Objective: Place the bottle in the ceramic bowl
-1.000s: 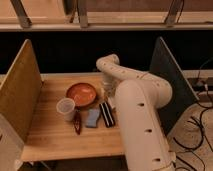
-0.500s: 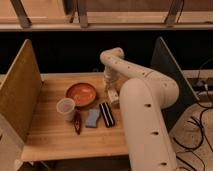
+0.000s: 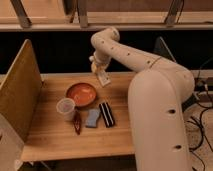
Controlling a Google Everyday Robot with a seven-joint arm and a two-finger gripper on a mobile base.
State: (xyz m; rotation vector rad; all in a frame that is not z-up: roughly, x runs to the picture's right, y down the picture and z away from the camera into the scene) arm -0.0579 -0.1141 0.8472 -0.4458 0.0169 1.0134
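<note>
One ceramic bowl (image 3: 81,94), plastic cup (image 3: 65,108) beside it; pincer (image 3: 101,73) pinching bottle (image 3: 104,79) just beyond bowl's rim

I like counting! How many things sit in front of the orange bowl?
4: a clear cup at its front left, a dark red thing, a blue sponge and a black block. The gripper is behind the bowl, at the bottle. The arm may hide more.

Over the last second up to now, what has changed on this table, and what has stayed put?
The gripper, holding the bottle, has moved up the picture with it, to just beyond the ceramic bowl's far right rim. The bowl, plastic cup, blue sponge and black bar stayed put.
</note>
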